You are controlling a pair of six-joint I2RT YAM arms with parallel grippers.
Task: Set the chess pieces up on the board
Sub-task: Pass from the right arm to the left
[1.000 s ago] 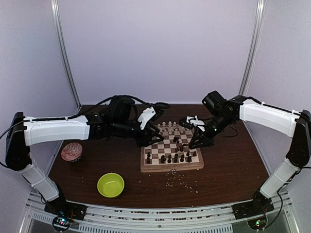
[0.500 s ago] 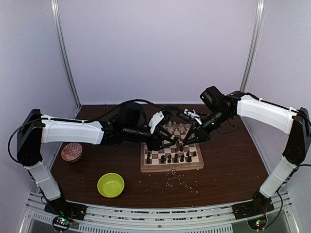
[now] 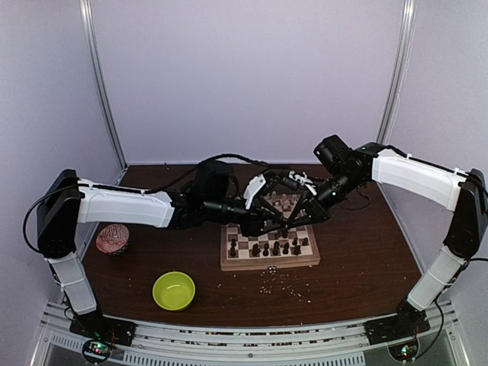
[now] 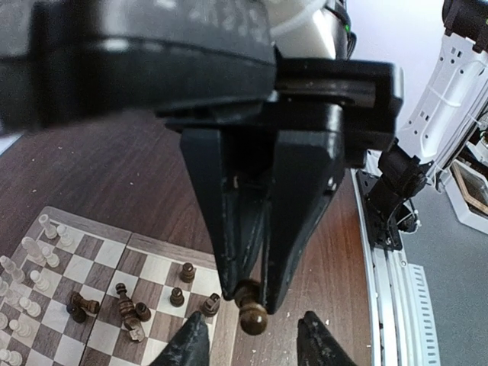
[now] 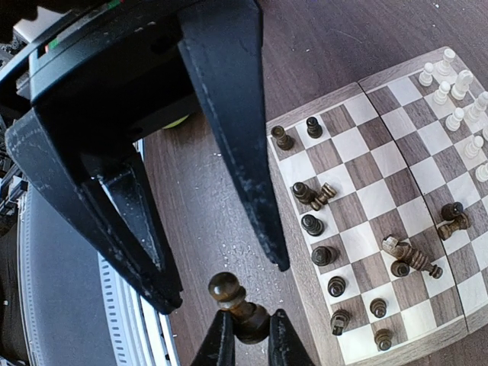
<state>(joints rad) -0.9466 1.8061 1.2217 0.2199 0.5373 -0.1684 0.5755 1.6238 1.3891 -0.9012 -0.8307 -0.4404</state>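
Nearest, a lime-green bowl [image 3: 174, 290] sits on the dark table [image 3: 358, 267], to the left of a scatter of pale crumbs [image 3: 276, 284]; just beyond the crumbs lies the board [image 3: 268, 264]; its near rows hold the dark pieces [image 3: 265, 248], most upright, a few toppled on their sides toward the middle; above the board the two arms meet; the right gripper [image 5: 248, 324] is clamped on a dark pawn [image 5: 228, 292], pinching its base with the round head poking out; the left gripper [image 4: 252, 329] faces it with fingers spread apart, one on either side of that pawn, not closed on it; on the far rows stand the pale pieces [image 5: 455, 118].
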